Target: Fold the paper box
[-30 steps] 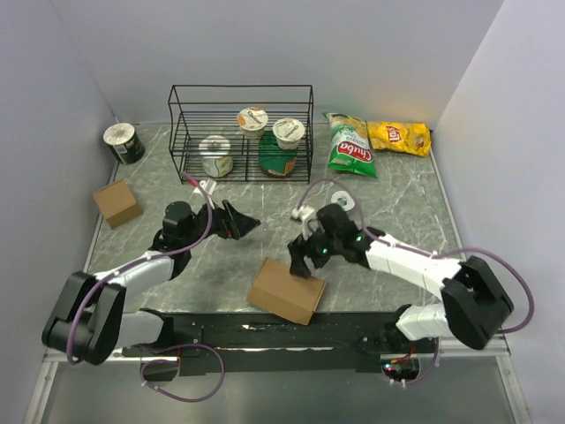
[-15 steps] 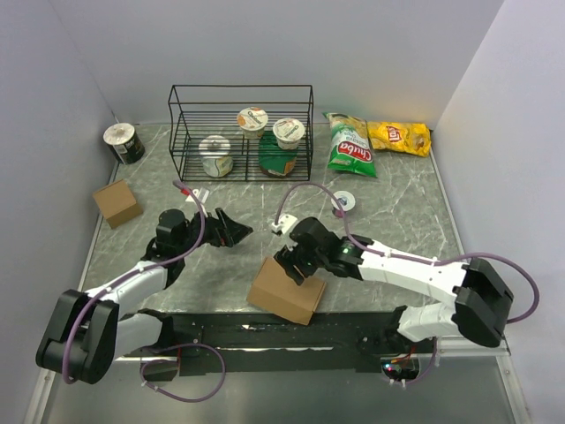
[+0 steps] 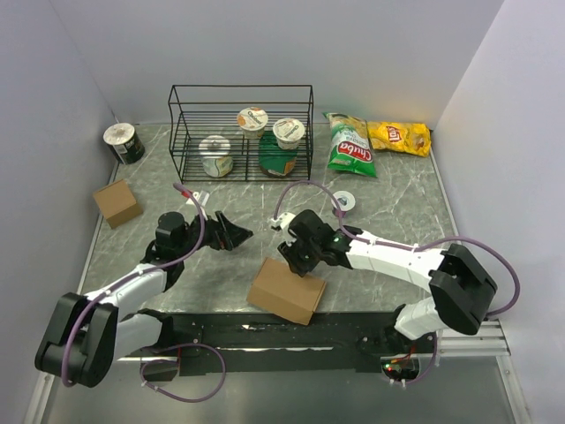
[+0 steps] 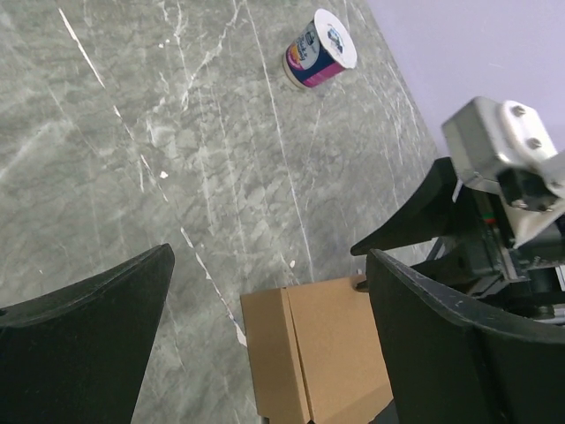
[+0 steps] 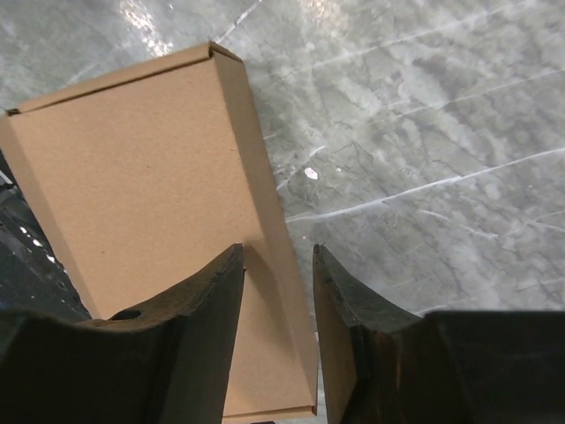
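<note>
Robot lab, walled test table (image 3: 402, 196)

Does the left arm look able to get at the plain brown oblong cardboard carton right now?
Probably yes. The left gripper hangs open just beyond the carton with bare marble table between them; only the right gripper, poised over the carton's far edge, crowds that side.
</note>
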You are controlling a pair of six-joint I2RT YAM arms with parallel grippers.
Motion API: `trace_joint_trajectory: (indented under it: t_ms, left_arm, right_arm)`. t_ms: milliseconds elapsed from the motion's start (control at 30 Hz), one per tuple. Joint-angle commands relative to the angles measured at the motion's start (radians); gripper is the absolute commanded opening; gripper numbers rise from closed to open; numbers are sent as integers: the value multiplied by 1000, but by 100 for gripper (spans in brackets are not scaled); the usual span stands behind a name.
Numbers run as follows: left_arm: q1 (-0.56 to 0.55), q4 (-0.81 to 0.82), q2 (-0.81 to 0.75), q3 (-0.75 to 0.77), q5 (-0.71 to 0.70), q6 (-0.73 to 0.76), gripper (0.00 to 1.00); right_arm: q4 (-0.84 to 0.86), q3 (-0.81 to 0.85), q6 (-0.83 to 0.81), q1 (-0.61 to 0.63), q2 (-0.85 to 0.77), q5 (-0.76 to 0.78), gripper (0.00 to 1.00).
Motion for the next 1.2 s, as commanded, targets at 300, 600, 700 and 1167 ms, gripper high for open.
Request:
trace_joint_trajectory:
  t_ms: [300,600,700,1167]
  left_arm:
    - [3,160,59,-17,101,-4,96]
    - [3,195,101,2,137,-7,96]
    - [3,214,113,6,146,-15,96]
    - [-50,276,136,2,177,-32,96]
  right_arm:
    - [-1,36,16,-116,71,-81,41]
    - [-23,88,-5,-175,125,-109,41]
    - [-23,102,-8,-188,142,-114,41]
    - [-29,111,12,-260,159,-95,43]
